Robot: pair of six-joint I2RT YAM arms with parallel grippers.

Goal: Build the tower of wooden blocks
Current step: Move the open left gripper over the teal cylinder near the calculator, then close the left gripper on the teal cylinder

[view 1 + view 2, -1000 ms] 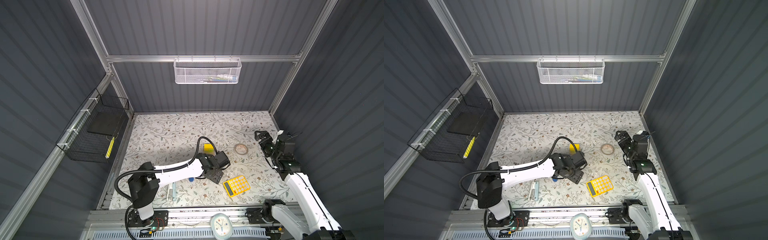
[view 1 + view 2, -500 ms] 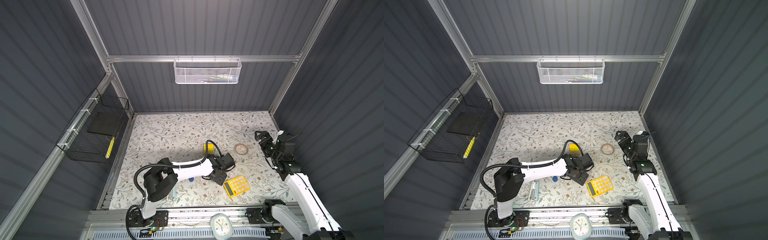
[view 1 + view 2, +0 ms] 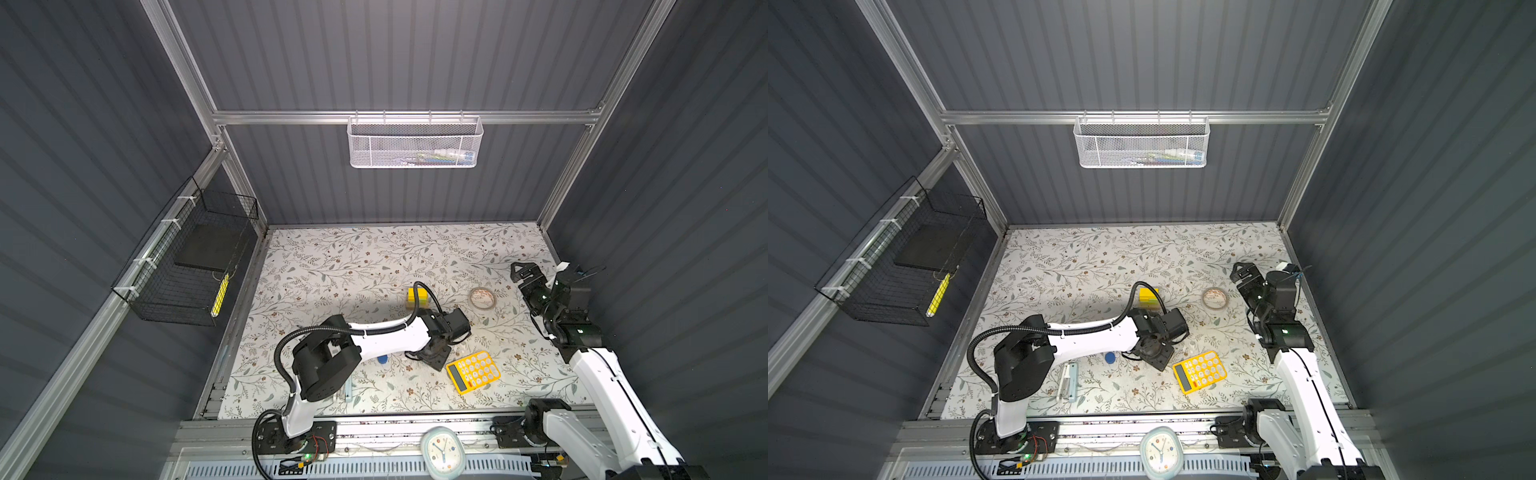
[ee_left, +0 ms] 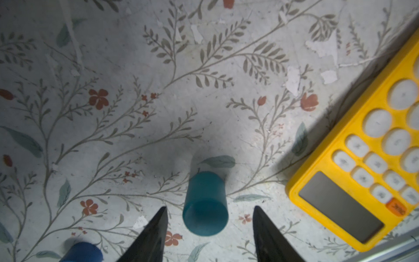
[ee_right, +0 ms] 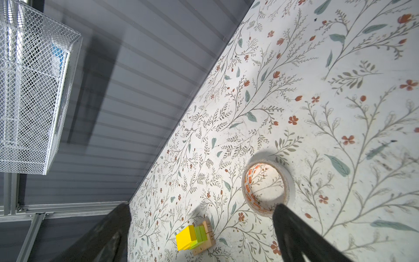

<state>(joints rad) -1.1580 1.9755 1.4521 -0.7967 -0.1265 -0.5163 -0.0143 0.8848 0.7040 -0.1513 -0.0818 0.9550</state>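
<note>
**Left hand closing in on a blue cylinder, no grip yet**

Over the last second the left arm lowered its hand toward the desk (image 3: 316,266) beside the yellow calculator (image 3: 473,371), and its elbow swung in behind it. The left hand (image 3: 433,358) ended low, just beside the calculator's near corner. Its fingers (image 4: 156,229) narrowed in that time but had not met. In the left wrist view they stood spread on either side of 1 blue cylinder (image 4: 205,204), with bare desk showing in both gaps, so no contact. That view did not settle whether the cylinder stood on end or lay on its side.

Reading: the pick of this cylinder was under way and the squeeze was about half done.

The 2nd blue cylinder (image 3: 1110,357) sat near the left forearm, untouched. The tower (image 5: 195,238) was only a low stack of yellow and lime-green blocks on tan bars, mid-desk behind the left wrist and well apart from both cylinders.

Pose: left arm sharply bent at a raised elbow, wrist bent so the hand pointed down at the desk. The right hand (image 5: 201,205) had not moved: raised at the right edge, spread wide, empty, aimed past the tape roll (image 5: 265,188) toward the stack.
</note>
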